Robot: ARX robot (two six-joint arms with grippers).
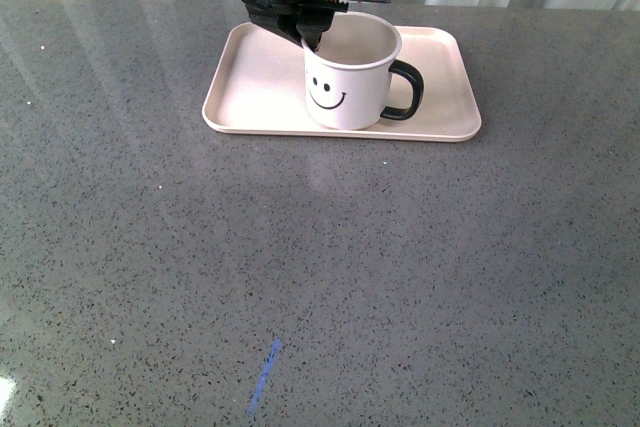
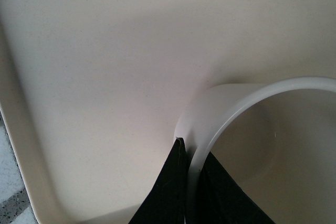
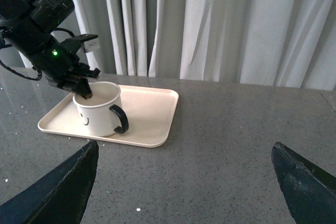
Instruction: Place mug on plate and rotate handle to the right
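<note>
The cream-white mug [image 1: 350, 77] with a black smiley face stands upright on the pale pink plate [image 1: 260, 97] at the far middle of the table. Its black handle [image 1: 406, 91] points to the right in the front view. My left gripper [image 1: 308, 39] is shut on the mug's rim at its left back side, one finger inside and one outside. In the left wrist view the fingers [image 2: 168, 192] pinch the mug wall [image 2: 210, 124] over the plate floor [image 2: 105, 66]. The right wrist view shows the mug [image 3: 100, 109], handle [image 3: 121, 119], plate [image 3: 152, 119] and my open right gripper [image 3: 184, 182], well apart from them.
The grey speckled table [image 1: 300, 277] stretches in front of the plate, with a short blue mark [image 1: 264, 377] near its front edge. White curtains [image 3: 220, 24] hang behind the table's far edge.
</note>
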